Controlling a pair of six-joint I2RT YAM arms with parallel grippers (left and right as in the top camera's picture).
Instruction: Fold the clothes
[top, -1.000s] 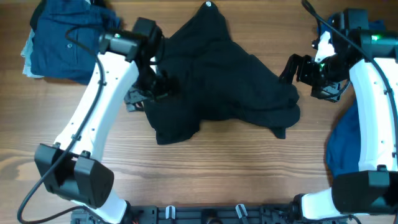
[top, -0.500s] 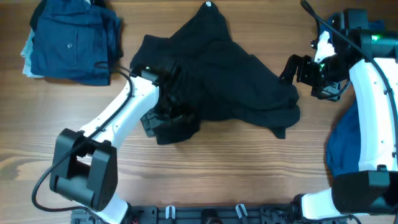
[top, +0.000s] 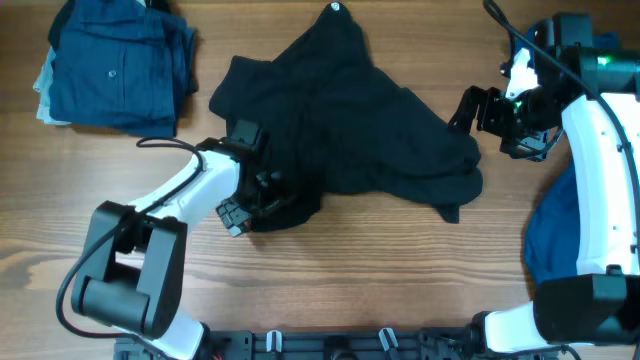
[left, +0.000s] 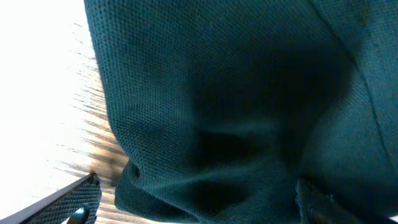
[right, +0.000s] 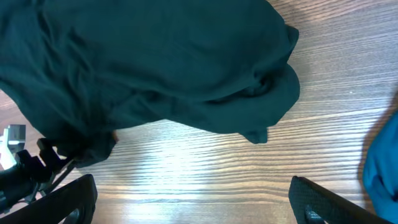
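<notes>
1. In the overhead view the left pincer (top: 250, 205) is dark against dark cloth, so its fingertips are hard to pick out. The left wrist view is almost filled with fabric, and only 2 finger ends (left: 68, 202) show, cut off at the bottom corners.
2. A brighter blue garment (top: 552, 235) at the worktop's right edge is partly covered by the right arm and cut off by the frame. A navy pile (top: 115, 65) in the far left corner is cropped at the top, with a paler layer showing at its left side.
3. The black garment (top: 350, 130) lies crumpled mid-worktop (top: 400, 300). It is broadest left to right. 1 narrow tip points to the far edge, where a small white label (top: 334, 8) sits. Another lobe reaches toward the near left, and a third bunches toward the right.
4. The left pincer is spread wide at the near-left lobe, with the cloth's edge lying between its fingers. Whether they touch it cannot be told.
5. The right pincer (top: 468, 112) is spread wide and empty. It is high above the worktop and clear of the right lobe, with bare wood between its fingers (right: 62, 199).
</notes>
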